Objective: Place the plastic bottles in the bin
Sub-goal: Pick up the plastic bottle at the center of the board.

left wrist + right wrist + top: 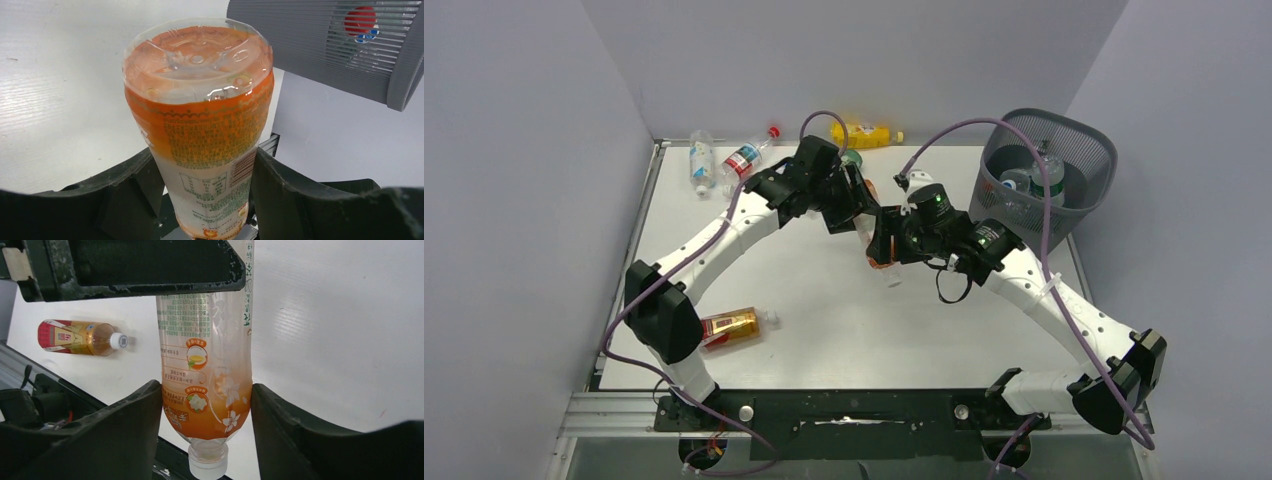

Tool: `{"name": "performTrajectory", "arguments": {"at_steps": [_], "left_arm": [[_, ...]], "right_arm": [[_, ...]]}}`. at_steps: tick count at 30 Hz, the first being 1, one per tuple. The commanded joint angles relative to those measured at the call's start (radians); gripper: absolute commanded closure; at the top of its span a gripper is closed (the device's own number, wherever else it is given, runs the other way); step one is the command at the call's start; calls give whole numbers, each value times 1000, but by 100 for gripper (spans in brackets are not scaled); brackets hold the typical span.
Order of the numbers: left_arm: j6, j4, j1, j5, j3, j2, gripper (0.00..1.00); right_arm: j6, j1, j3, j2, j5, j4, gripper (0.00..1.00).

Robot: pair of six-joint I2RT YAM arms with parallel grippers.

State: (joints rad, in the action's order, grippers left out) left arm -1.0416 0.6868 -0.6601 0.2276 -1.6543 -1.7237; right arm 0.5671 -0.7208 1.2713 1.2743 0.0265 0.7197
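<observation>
I read this as a mid-air hand-over at the centre of the overhead view, above the bench (824, 330). The bin (1064, 125) stands at upper right with a few bottles (1034, 180) already inside.

The left gripper (202, 165) is part-way closed and clamped on the orange bottle (200, 115) across its lower body, with the base pointing toward the back wall. The right gripper (206, 405) straddles the same bottle at its shoulder, just above the cap. Its fingers stand close against both sides, but I can't tell whether they grip.

Next, I judge, the right needs a firm hold before the left lets go, and then a swing over the rim.

Loose bottles (701, 160) lie at upper left and an amber bottle (729, 326) at lower left.
</observation>
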Motion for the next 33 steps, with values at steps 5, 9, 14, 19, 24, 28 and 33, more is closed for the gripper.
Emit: {"name": "performTrajectory", "arguments": {"at_steps": [5, 9, 14, 19, 24, 28, 33], "left_arm": [[25, -224, -19, 144, 17, 23, 39], [78, -225, -4, 156, 17, 35, 27], [164, -180, 73, 138, 7, 77, 15], [195, -150, 187, 147, 16, 144, 14], [225, -149, 268, 171, 53, 220, 14], [220, -190, 295, 201, 125, 264, 14], [214, -214, 304, 224, 194, 293, 14]], "right_arm": [[-2, -6, 8, -12, 15, -54, 56], [3, -6, 32, -30, 50, -15, 58], [1, -4, 90, -52, 117, 61, 58], [-8, 1, 155, -60, 183, 141, 58], [-37, 29, 276, -55, 291, 248, 58], [-96, 131, 420, -41, 313, 311, 58], [-188, 304, 593, -16, 309, 344, 56]]}}
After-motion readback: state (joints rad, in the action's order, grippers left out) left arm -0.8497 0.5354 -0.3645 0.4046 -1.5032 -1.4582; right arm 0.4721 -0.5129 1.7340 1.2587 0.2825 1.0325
